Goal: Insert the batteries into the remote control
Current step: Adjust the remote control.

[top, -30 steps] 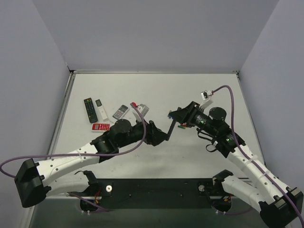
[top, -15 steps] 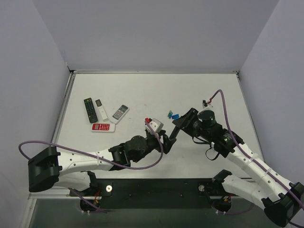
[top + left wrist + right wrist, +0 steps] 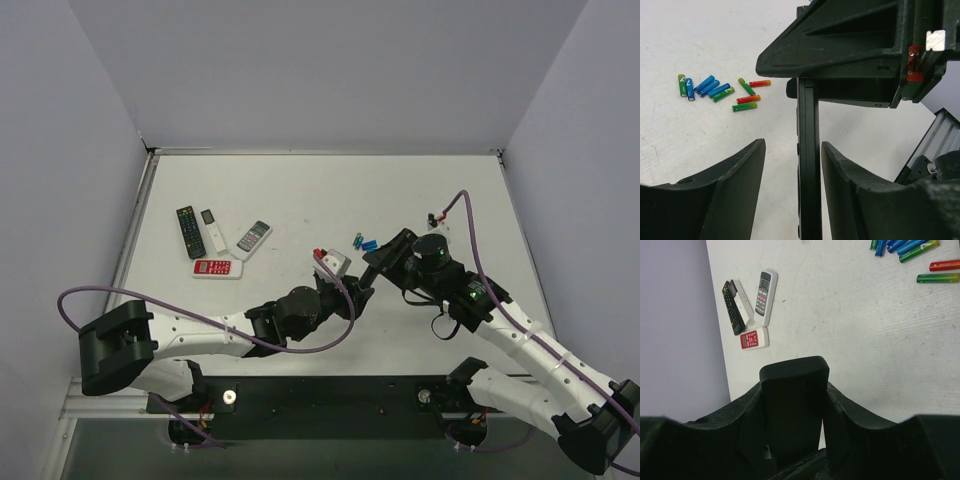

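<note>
The remote control [image 3: 366, 279] is a slim plain black bar held in the air between my two grippers. My right gripper [image 3: 381, 262] is shut on its far end; in the right wrist view [image 3: 795, 390] the remote [image 3: 792, 410] fills the space between the fingers. My left gripper [image 3: 793, 145] is open and straddles the edge-on remote [image 3: 808, 165], with a wide gap on its left side and the right finger [image 3: 855, 190] close beside it. The batteries [image 3: 720, 90] lie loose on the table, with two orange-red ones [image 3: 760, 83] among them. They also show in the top view [image 3: 365, 243]. The cover piece is out of view.
At the table's left lie a black remote with coloured buttons [image 3: 189, 231], a thin white remote [image 3: 212, 230], a grey-white remote [image 3: 254, 236] and a red-and-white remote [image 3: 216, 268]. They also show in the right wrist view [image 3: 754, 338]. Walls enclose the table on three sides.
My left arm has swung rightward, its gripper staying at the remote's near end. My right gripper has come lower with the remote.
</note>
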